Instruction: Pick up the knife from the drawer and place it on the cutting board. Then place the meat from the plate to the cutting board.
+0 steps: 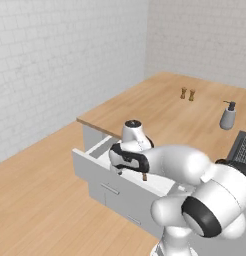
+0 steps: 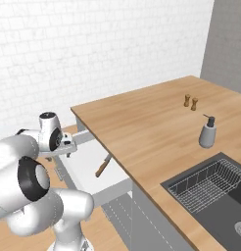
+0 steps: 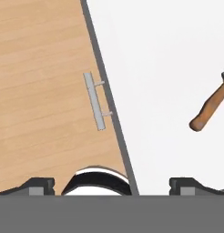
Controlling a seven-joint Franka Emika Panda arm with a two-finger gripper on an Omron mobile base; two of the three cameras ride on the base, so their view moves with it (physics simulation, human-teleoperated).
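Note:
The drawer (image 2: 85, 169) stands pulled out from under the wooden counter, white inside, with a pale grey front (image 1: 90, 172). Inside lies the knife (image 2: 104, 165), its brown wooden handle (image 3: 209, 109) towards the drawer front and its blade towards the counter. My gripper (image 3: 111, 185) hangs open over the drawer's front edge, left of the knife and apart from it, with nothing between its fingertips. From the right base view the gripper (image 2: 68, 151) points down at the drawer's outer left part. The slim bar handle (image 3: 96, 101) shows just outside the drawer front. The cutting board, plate and meat are out of view.
On the counter (image 2: 142, 127) stand two small brown shakers (image 2: 190, 101) and a grey soap dispenser (image 2: 207, 132). A dark sink with a wire rack (image 2: 210, 184) lies at the right. Wooden floor (image 1: 40, 200) spreads in front of the drawer.

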